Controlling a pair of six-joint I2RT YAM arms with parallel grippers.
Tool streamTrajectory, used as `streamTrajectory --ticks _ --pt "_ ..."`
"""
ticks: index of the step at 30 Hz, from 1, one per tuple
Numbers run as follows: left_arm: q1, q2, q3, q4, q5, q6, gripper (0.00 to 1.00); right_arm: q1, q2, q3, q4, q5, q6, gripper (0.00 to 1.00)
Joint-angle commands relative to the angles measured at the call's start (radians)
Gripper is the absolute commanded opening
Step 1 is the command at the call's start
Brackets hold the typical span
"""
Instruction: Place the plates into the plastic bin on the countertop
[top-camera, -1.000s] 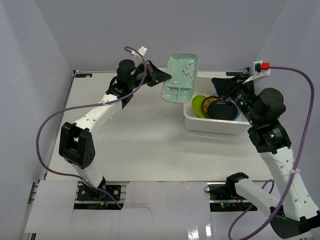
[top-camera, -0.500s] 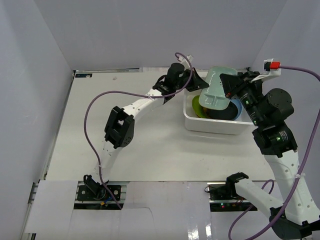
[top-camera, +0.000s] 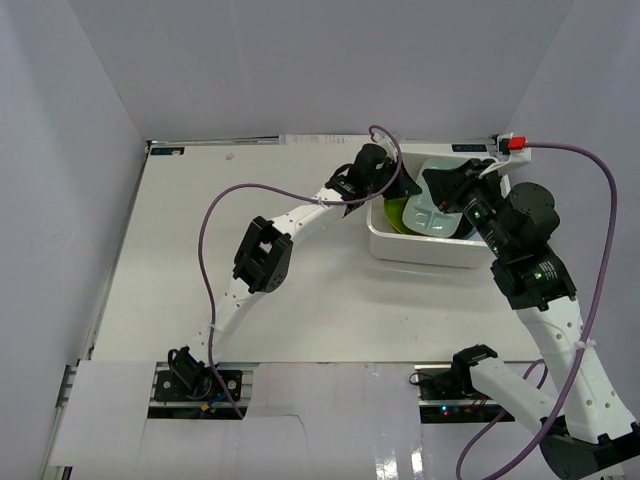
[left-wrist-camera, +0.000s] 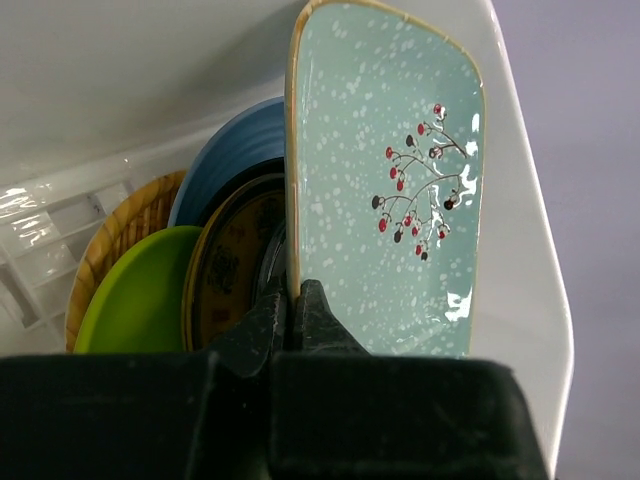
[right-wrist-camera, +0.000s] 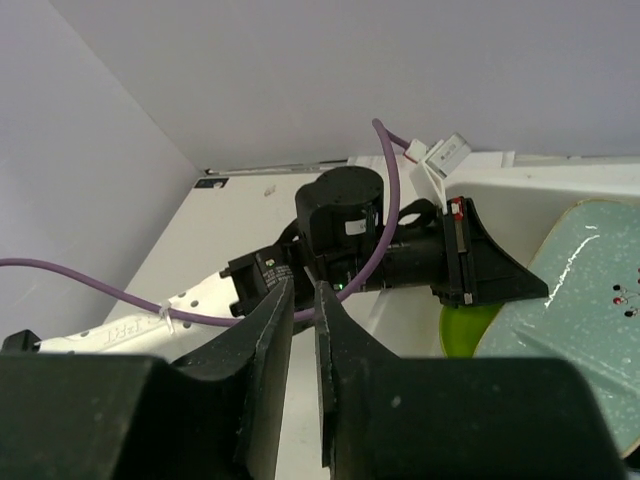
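Pinch contact shows plainly in the left wrist view: the left tool (left-wrist-camera: 293, 300) is clenched on the near rim of the pale grey-green rectangular plate (left-wrist-camera: 390, 190), one finger on each face. That plate is inside the outline of the white plastic bin (top-camera: 420, 252), which sits at the far right of the table (top-camera: 250, 210). Seen from above, the plate is tilted, and its speckled face with a small red-berried branch is turned upward. Whether its far end rests on anything cannot be told. Beside it, on the back side of the held plate, other plates stand packed on edge in the bin. A dark plate with a gold centre (left-wrist-camera: 235, 270) is just beside it, with a light-blue plate (left-wrist-camera: 235, 145) behind that one. A lime-green plate (left-wrist-camera: 130, 310) and a woven tan plate (left-wrist-camera: 110, 235) stand nearest the slotted wall. The right tool (right-wrist-camera: 305, 300) hangs above the bin's right part, pointing toward the left arm's wrist. Its fingers are drawn almost together with only a thin slit between them, and they grasp nothing. A purple cable (top-camera: 215, 215) loops along the left arm.
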Motion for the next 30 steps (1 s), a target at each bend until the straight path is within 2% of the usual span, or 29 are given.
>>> streamTrajectory --ticks 1,2,4,5,8,10,13,16,20,22,25,27,29,30 --pt "0.000 -0.056 0.012 0.088 0.009 0.016 0.02 -0.003 -0.011 -0.018 0.066 0.002 0.002 0.21" --pt "0.000 -0.061 -0.006 0.088 0.009 0.021 0.18 -0.003 -0.013 -0.026 0.071 0.002 0.002 0.22" --pt "0.000 -0.078 -0.020 0.086 0.010 0.030 0.37 -0.003 -0.011 -0.029 0.071 0.036 0.005 0.28" --pt "0.000 -0.085 -0.029 0.116 0.009 0.032 0.54 -0.003 -0.014 -0.029 0.072 0.048 0.005 0.30" --pt "0.001 -0.130 -0.061 0.132 -0.006 0.036 0.75 -0.003 -0.029 -0.027 0.072 0.088 0.005 0.34" --pt "0.001 -0.148 -0.068 0.137 -0.008 0.036 0.81 -0.003 -0.045 -0.021 0.071 0.106 0.002 0.35" --pt "0.001 -0.168 -0.065 0.146 0.003 0.026 0.98 -0.003 -0.068 -0.009 0.066 0.125 -0.004 0.36" --pt "0.001 -0.205 -0.043 0.152 0.012 0.021 0.98 -0.003 -0.091 0.002 0.059 0.146 -0.012 0.39" --pt "0.001 -0.329 -0.061 0.195 0.017 0.064 0.98 -0.003 -0.125 0.010 0.048 0.183 -0.027 0.48" --pt "0.001 -0.387 -0.086 0.209 0.015 0.096 0.98 -0.003 -0.143 0.014 0.046 0.194 -0.030 0.56" --pt "0.001 -0.510 -0.139 0.187 0.004 0.168 0.98 -0.003 -0.166 0.014 0.043 0.203 -0.041 0.72" --pt "0.001 -0.629 -0.204 0.184 -0.016 0.220 0.98 -0.003 -0.180 0.013 0.037 0.212 -0.049 0.95" --pt "0.001 -0.725 -0.336 0.178 -0.039 0.252 0.98 -0.002 -0.186 0.011 0.023 0.230 -0.064 0.90" --pt "0.001 -0.828 -0.385 0.161 -0.065 0.288 0.98 -0.002 -0.198 0.010 0.016 0.261 -0.069 0.90"
